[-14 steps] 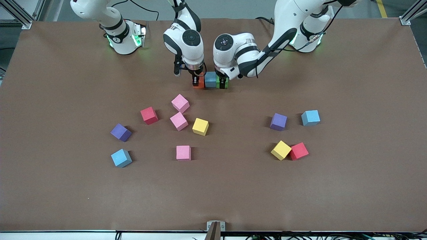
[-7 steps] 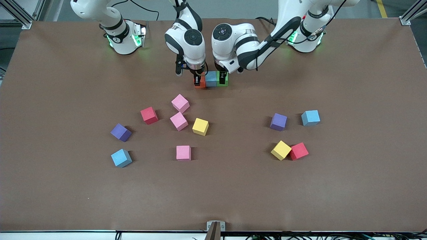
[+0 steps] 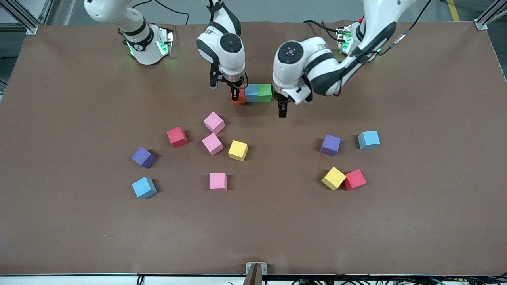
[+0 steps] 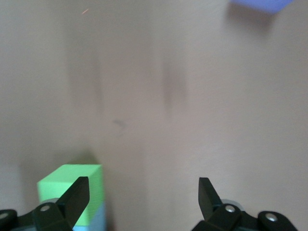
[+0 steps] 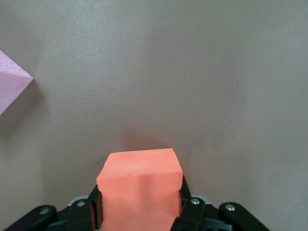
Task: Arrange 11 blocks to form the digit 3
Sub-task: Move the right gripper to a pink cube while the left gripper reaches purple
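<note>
I'm laying the digit's first bar: my right end effector [image 3: 237,95] pinches the orange cube [image 5: 139,185] beside the light blue cube [image 3: 251,93] and green cube [image 3: 264,92], my left end effector [image 4: 143,197] hangs spread over bare tabletop [image 3: 253,221], and next I judge I must release orange

Brown table cover [image 3: 416,221], matte and faintly creased; aluminium frame posts [image 3: 488,16] at the corners by the bases; small metal bracket [image 3: 256,268] at the near edge.
</note>
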### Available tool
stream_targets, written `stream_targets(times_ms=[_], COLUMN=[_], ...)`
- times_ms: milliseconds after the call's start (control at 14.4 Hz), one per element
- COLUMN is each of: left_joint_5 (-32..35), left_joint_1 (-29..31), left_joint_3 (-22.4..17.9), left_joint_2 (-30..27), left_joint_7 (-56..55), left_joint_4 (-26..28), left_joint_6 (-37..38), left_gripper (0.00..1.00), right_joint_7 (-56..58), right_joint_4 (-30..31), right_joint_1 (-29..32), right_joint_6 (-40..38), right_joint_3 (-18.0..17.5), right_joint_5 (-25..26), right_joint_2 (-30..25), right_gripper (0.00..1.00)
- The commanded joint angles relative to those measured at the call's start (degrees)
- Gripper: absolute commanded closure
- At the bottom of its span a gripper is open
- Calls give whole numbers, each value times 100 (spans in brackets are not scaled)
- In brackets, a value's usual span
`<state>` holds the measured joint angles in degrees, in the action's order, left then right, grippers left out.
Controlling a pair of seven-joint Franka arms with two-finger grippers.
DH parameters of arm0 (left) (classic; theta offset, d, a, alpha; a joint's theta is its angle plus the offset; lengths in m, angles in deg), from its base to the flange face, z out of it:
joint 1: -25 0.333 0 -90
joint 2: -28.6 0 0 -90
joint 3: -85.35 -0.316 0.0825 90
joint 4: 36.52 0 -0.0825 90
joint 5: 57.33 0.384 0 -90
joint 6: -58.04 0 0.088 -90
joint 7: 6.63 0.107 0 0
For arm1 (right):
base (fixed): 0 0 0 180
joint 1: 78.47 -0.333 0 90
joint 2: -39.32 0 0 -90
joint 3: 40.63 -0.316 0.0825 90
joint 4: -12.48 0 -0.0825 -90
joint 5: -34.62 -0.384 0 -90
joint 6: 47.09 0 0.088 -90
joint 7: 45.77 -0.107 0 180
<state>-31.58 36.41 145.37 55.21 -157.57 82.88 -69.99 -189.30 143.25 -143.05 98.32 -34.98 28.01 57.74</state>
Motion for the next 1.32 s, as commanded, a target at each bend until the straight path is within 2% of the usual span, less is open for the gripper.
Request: stream_targets(times_ms=[0, 139, 208, 278, 347, 416, 624, 902, 1249], left_joint_5=[71, 71, 71, 71, 71, 80, 89, 729, 976], left_joint_1=[229, 378, 475, 589, 729, 896, 1231, 1591, 2013], left_joint_3=[63, -42, -104, -165, -183, -183, -192, -192, -192], left_joint_2=[2, 90, 99, 99, 99, 99, 134, 459, 451], left_joint_7=[1218, 2283, 2732, 3093, 3419, 3692, 4062, 4134, 4046], left_joint_4=[-617, -847, -909, -935, -936, -918, -830, -567, -5], left_joint_6=[680, 797, 797, 797, 797, 797, 735, 647, -11], left_gripper=[0, 0, 0, 0, 0, 0, 0, 0, 0], right_joint_7=[-114, -114, -114, -114, -105, -96, 105, 641, 809], right_joint_4=[-51, -51, -51, -51, -51, -51, -51, -95, -87], right_joint_1=[-151, -143, -142, -142, -142, -169, -160, -55, 130], right_joint_6=[40, 31, 14, 22, 14, -4, -109, -495, -873], right_joint_3=[33, 33, 33, 33, 33, 41, 50, 85, 85], right_joint_5=[-78, -86, -78, -78, -78, 9, 353, 353, 353], right_joint_2=[162, 162, 153, 162, 179, 232, 250, 49, -338], right_gripper=[100, 98, 89, 63, 22, 0, 0, 0, 0])
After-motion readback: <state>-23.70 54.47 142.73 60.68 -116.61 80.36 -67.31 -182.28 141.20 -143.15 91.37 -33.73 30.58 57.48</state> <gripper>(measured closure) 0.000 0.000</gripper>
